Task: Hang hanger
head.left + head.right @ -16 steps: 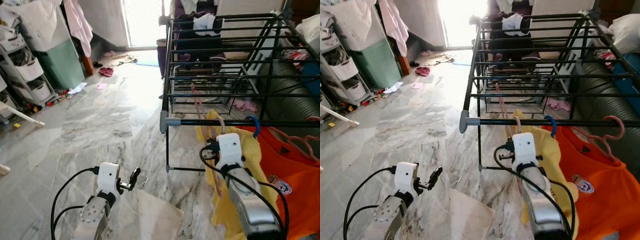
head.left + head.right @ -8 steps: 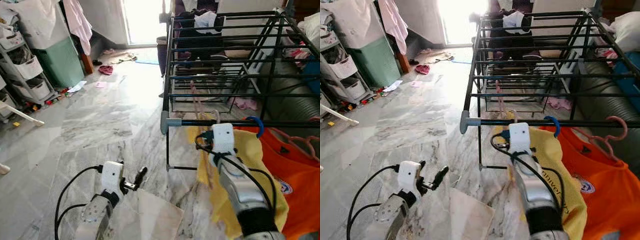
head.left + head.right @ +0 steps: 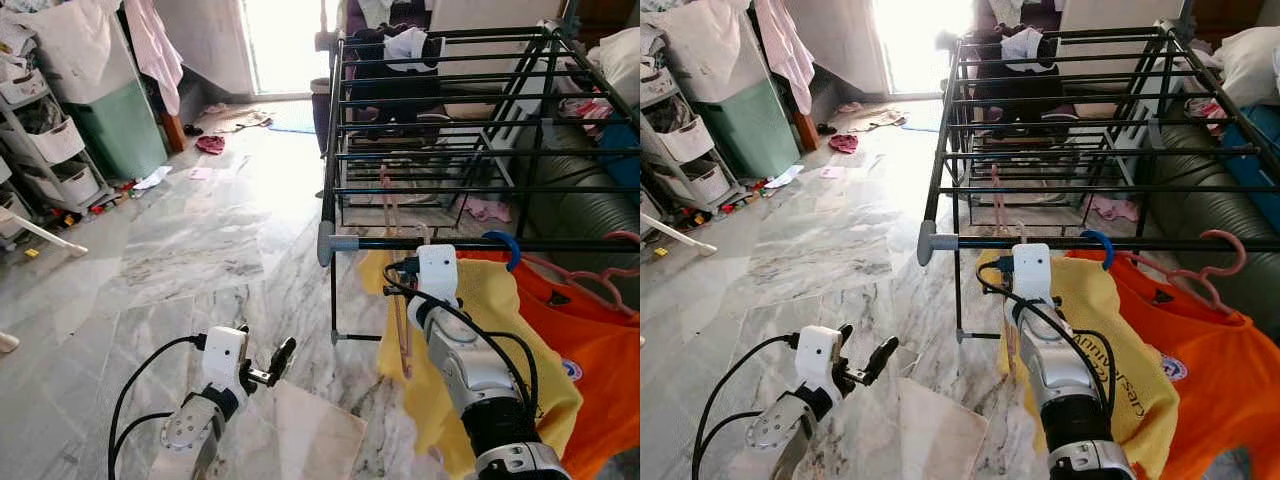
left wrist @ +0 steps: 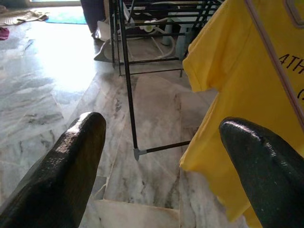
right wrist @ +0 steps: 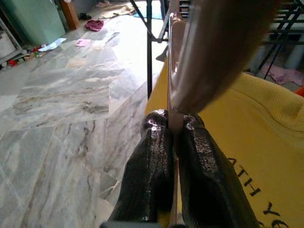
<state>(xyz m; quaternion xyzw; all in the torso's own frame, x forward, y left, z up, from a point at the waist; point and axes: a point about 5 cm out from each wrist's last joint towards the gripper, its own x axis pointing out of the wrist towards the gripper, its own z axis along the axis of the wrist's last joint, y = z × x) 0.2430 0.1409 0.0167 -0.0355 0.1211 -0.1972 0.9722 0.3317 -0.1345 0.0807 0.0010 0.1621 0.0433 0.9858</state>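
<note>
A pink hanger (image 5: pixel 209 52) carries a yellow shirt (image 3: pixel 470 330). My right gripper (image 5: pixel 175 124) is shut on the hanger's neck, just under the hook. It holds the hook up against the front rail (image 3: pixel 560 244) of the black drying rack; whether the hook rests on the rail is hidden by my wrist. The shirt drapes below the rail, behind my right forearm. My left gripper (image 3: pixel 278 362) hangs low over the marble floor, open, with nothing between its fingers (image 4: pixel 71 161).
An orange shirt (image 3: pixel 600 340) on another pink hanger (image 3: pixel 600 275) hangs on the same rail to the right, beside a blue hook (image 3: pixel 500 245). A dark sofa (image 3: pixel 580 200) lies behind the rack. A green cabinet (image 3: pixel 120 125) and white shelves (image 3: pixel 45 150) stand at the left.
My right arm has shifted slightly, keeping the hanger and yellow shirt at the front rail. My left gripper has drifted slightly right and stays open.
</note>
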